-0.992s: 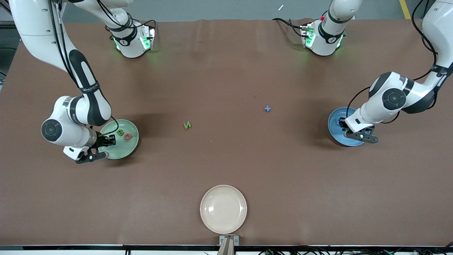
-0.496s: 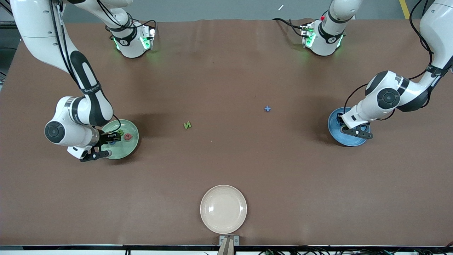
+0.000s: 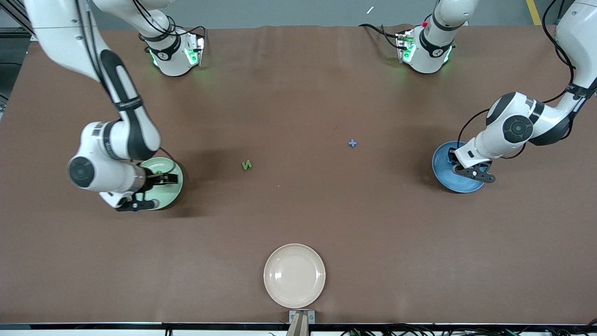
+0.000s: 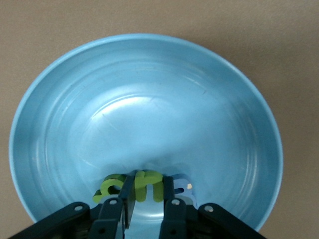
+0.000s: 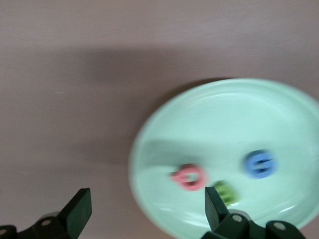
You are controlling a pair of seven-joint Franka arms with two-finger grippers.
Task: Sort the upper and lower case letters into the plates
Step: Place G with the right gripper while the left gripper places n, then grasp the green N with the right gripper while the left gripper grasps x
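Observation:
The mint green plate [image 5: 224, 119] holds a pink-red letter [image 5: 188, 177], a blue letter [image 5: 259, 164] and a green letter [image 5: 225, 192]. My right gripper [image 5: 147, 209] hangs open over this plate [image 3: 171, 190], nothing between its fingers. The bright blue plate [image 4: 149, 94] holds a green letter [image 4: 112, 187] and a pale blue letter [image 4: 182, 182]. My left gripper [image 4: 145, 199] is low in that plate [image 3: 443, 173], shut on another green letter [image 4: 148, 183]. On the table lie a green letter [image 3: 247, 164] and a blue cross-shaped piece [image 3: 352, 143].
A cream-beige plate [image 3: 294, 275] sits by the table edge nearest the front camera, midway between the arms. The brown table [image 3: 298, 214] spreads between the plates. Both arm bases stand along the edge farthest from the camera.
My right gripper has opened over the mint green plate, leaving the blue letter in it, and lifted a little. The left gripper stays shut in the blue plate, shifting slightly.

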